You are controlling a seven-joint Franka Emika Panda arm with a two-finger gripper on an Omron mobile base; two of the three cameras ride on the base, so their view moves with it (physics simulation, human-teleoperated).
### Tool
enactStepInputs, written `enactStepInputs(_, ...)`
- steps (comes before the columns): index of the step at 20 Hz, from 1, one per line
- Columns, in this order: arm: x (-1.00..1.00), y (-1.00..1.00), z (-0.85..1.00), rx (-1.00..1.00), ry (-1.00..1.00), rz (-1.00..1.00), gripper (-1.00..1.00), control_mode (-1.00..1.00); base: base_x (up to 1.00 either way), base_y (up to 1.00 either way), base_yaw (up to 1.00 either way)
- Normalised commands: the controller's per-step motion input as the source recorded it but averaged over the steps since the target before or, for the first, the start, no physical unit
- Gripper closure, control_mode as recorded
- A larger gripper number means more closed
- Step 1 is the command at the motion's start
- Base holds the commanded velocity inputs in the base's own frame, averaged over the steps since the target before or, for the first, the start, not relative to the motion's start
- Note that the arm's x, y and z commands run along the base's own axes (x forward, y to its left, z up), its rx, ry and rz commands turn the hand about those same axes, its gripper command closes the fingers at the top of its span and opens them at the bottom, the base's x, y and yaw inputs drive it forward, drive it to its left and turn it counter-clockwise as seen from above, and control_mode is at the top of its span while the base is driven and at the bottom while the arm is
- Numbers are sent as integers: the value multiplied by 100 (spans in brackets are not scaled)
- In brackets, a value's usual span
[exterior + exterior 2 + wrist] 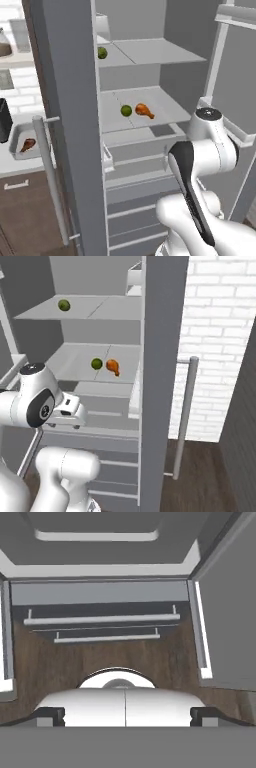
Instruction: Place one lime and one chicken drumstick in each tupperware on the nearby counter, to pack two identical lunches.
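Grey open refrigerator (150, 70) shelves hold two round green limes (126, 110), one on the upper shelf (102, 52) and one on the middle shelf just beside a glossy orange-brown chicken drumstick (144, 110). Left base view also shows a shallow pale-grey rectangular tupperware (15, 137) on the pale counter (10, 162), holding a second drumstick (28, 145). Hand view shows the gripper (125, 714) spread wide, empty, over wood-grain floor (60, 662).

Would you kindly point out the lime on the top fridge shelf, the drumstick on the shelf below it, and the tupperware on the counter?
Upper lime (102, 52): left base view, middle of the fruit.
Shelf drumstick (144, 110): left base view, meaty end.
Tupperware (15, 134): left base view, left rim.
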Motion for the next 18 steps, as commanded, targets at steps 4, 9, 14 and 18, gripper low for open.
enactStepInputs(4,0,0,0,0,0,0,-100,100,26,-26,11)
enactStepInputs(9,0,0,0,0,0,0,-100,100,8,36,0)
enactStepInputs(14,0,0,0,0,0,0,-100,100,25,58,0)
enactStepInputs(18,0,0,0,0,0,0,-100,100,66,-37,6)
